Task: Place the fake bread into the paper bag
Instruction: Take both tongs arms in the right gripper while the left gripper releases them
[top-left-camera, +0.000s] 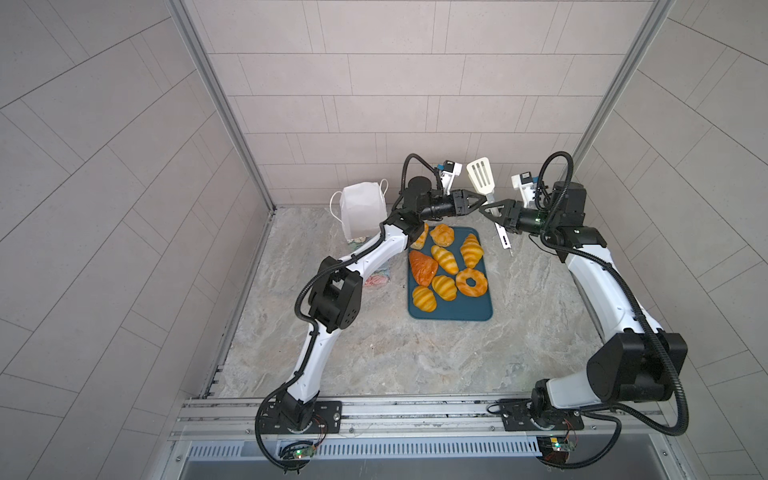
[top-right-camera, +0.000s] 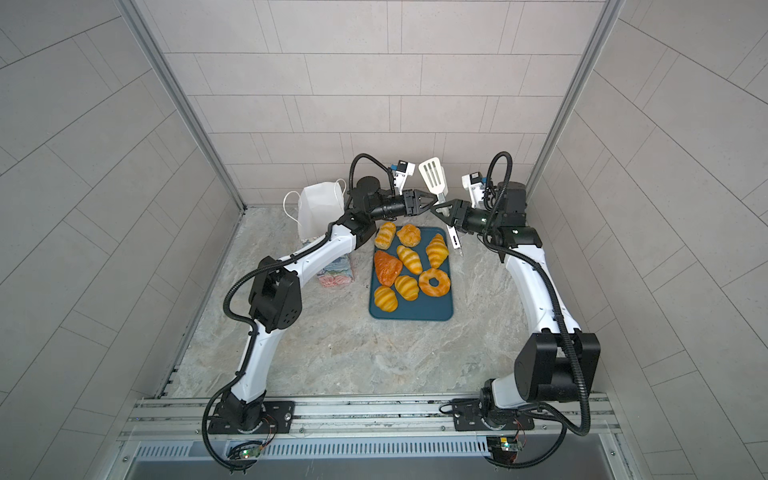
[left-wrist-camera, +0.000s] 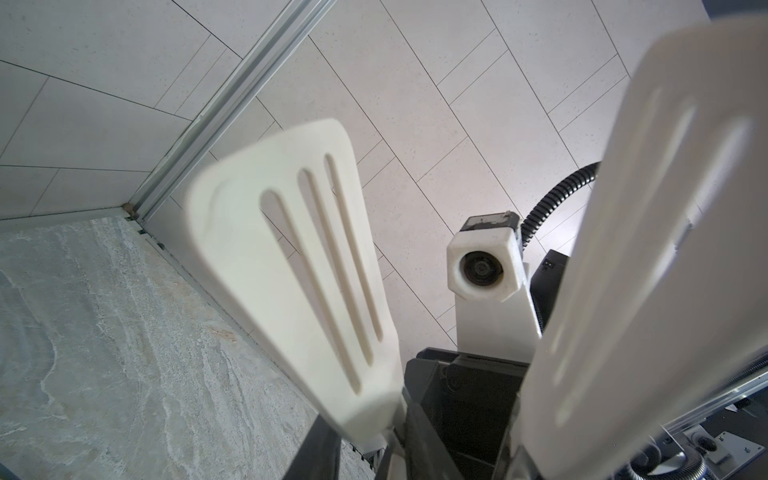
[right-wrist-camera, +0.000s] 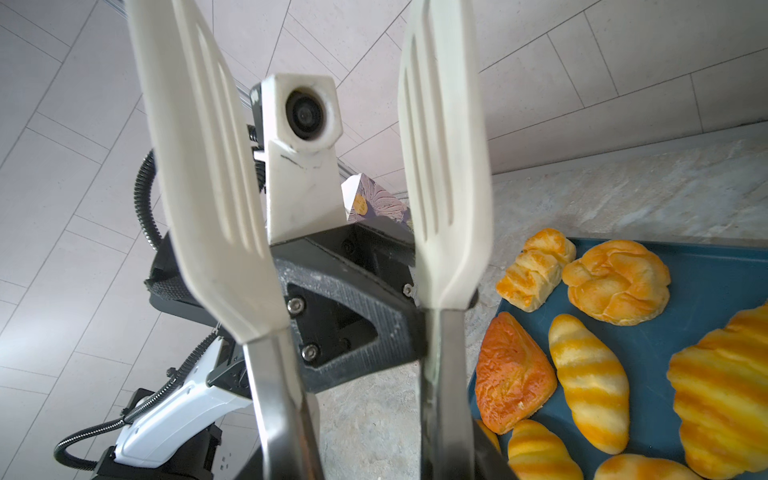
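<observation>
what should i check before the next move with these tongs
1. Tongs gripped by right gripper: ok, their metal handles run through it.
2. Left gripper free of the tongs: cannot tell, its tip meets them near the heads.
3. Tong heads spread apart: ok.
4. Fake bread all on the teal tray: ok, eight pieces, none lifted.
5. Paper bag upright, mouth open: ok, though the left arm crosses in front of it.
</observation>
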